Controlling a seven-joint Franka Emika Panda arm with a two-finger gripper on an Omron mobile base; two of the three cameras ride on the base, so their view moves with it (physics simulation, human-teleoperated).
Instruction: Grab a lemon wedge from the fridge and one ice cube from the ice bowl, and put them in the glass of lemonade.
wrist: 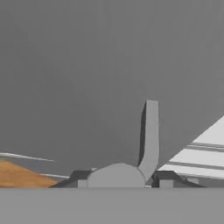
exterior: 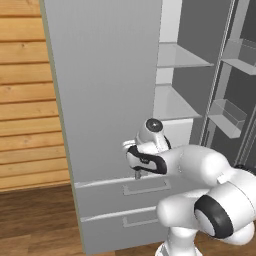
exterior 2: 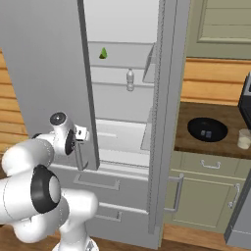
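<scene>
The light-grey fridge (exterior: pixel 105 90) has its right door swung wide and its left door (exterior 2: pixel 44 68) ajar. My gripper (exterior 2: pixel 78 146) is at the lower edge of the left door, shut on its bar handle (wrist: pixel 151 131); the handle's end sits between the two fingertips (wrist: pixel 166 179). In the left base view the gripper (exterior: pixel 137 172) hangs just above the top drawer. The green-yellow lemon wedge (exterior 2: pixel 103 53) lies on an upper shelf inside. The black ice bowl (exterior 2: pixel 207 129) and the glass of lemonade (exterior 2: pixel 243 138) stand on the counter to the right.
A small bottle (exterior 2: pixel 130 80) stands on the middle shelf. The open right door (exterior 2: pixel 164 112) rises between the fridge interior and the counter, with bins (exterior: pixel 227 117) on its inner side. Two drawers (exterior: pixel 145 187) lie below the doors. A wood-panelled wall (exterior: pixel 25 100) is at the left.
</scene>
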